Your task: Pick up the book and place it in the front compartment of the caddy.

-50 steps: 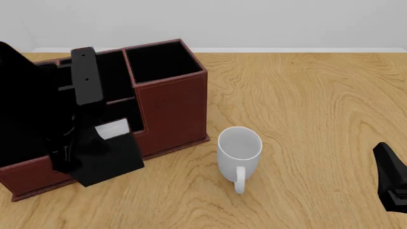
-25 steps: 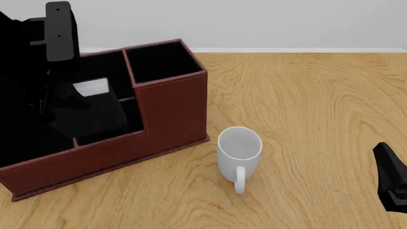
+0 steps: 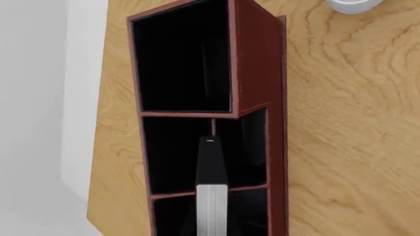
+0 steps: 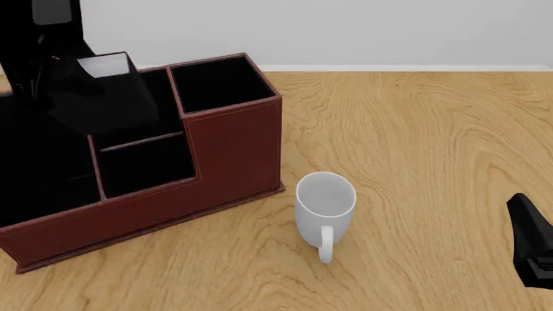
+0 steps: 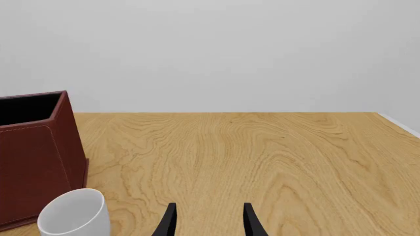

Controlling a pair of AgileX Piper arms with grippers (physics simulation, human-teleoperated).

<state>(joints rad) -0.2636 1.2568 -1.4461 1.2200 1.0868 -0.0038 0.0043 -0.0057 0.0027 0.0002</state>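
Note:
The reddish-brown caddy (image 4: 233,146) stands at the left of the table, with black-lined compartments, the tallest at its far right. My left gripper (image 4: 61,81) is shut on the black book (image 4: 103,97) and holds it high over the caddy's left compartments, its white page edge (image 4: 103,65) on top. In the left wrist view the book (image 3: 211,164) hangs edge-on above the caddy's (image 3: 259,59) lower compartments, clear of the walls. My right gripper (image 5: 208,223) is open and empty, low at the front right (image 4: 531,249), well away from both.
A white mug (image 4: 326,202) stands upright just right of the caddy's front corner, handle toward me; it also shows in the right wrist view (image 5: 72,216). Bare wooden table (image 4: 432,142) stretches to the right. A pale wall lies behind the table.
My left arm has lifted the book from low at the caddy's front compartment up and back, high above the caddy. The right arm and the mug have not moved.

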